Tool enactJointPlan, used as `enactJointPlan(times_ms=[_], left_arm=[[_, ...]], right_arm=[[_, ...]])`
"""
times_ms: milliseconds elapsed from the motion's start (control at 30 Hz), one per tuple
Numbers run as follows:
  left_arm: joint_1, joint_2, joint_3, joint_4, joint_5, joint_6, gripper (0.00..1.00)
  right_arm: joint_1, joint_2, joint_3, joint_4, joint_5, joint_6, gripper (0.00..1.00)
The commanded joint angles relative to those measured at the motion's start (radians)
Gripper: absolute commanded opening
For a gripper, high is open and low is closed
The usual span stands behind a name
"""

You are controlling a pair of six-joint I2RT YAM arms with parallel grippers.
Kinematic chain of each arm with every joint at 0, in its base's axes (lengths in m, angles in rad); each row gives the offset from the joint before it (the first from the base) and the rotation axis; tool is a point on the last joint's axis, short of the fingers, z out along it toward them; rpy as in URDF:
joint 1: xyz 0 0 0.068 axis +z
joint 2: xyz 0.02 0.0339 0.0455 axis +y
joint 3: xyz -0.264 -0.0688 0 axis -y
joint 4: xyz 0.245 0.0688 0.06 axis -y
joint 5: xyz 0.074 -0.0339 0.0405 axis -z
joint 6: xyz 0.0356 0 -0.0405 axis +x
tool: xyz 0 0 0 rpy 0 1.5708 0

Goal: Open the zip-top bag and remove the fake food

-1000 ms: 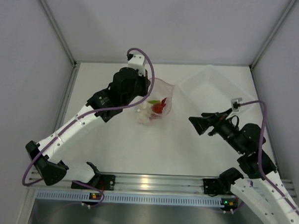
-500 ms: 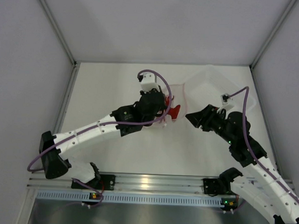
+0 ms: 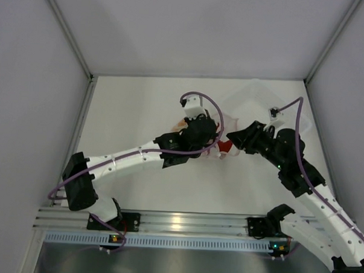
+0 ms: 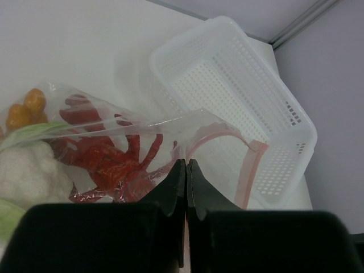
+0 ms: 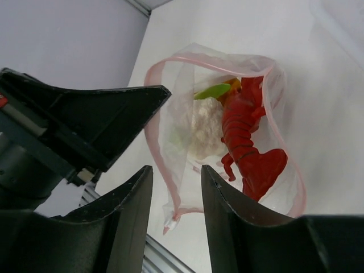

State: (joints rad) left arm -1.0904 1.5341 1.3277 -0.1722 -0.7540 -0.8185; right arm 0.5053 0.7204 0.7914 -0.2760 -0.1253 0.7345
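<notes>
The zip-top bag (image 5: 187,108) hangs clear and crinkly with its pink zip strip (image 4: 250,165) parted, so the mouth gapes. My left gripper (image 4: 186,164) is shut on the bag's film near the rim and holds it up over mid-table (image 3: 213,139). Inside lies the fake food: a red lobster (image 5: 250,136), a white-and-green leafy piece (image 5: 202,128) and an orange piece (image 4: 28,108). My right gripper (image 5: 177,170) is open, its jaws partly narrowed on either side of the bag's near rim corner without touching it. In the top view it (image 3: 231,141) faces the bag (image 3: 222,149) from the right.
A white perforated basket (image 4: 244,96) stands just behind and to the right of the bag, at the back right of the table (image 3: 259,103). Grey walls close in the left, the right and the back. The arm bases and a metal rail (image 3: 178,221) line the near edge.
My left arm has carried the bag rightward toward the basket. My right gripper has moved in to the bag's mouth and its jaws have narrowed around the rim.
</notes>
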Motion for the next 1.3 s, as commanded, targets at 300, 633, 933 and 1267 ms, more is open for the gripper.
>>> enactJointPlan(times_ms=[300, 633, 933, 1267], left_arm=[[-0.042, 0.006, -0.001, 0.148, -0.091, -0.094, 0.00], [-0.045, -0.022, -0.022, 0.149, -0.099, -0.096, 0.00], [-0.051, -0.035, -0.050, 0.161, -0.079, -0.126, 0.00], [-0.065, -0.026, -0.051, 0.204, -0.094, -0.148, 0.00]], right_arm=[[-0.011, 0.010, -0.184, 0.093, 0.081, 0.085, 0.39], [-0.011, 0.083, -0.189, 0.104, 0.119, 0.072, 0.42], [-0.011, 0.166, -0.185, 0.146, 0.110, 0.097, 0.48], [-0.010, 0.172, -0.251, 0.240, 0.098, 0.146, 0.53]])
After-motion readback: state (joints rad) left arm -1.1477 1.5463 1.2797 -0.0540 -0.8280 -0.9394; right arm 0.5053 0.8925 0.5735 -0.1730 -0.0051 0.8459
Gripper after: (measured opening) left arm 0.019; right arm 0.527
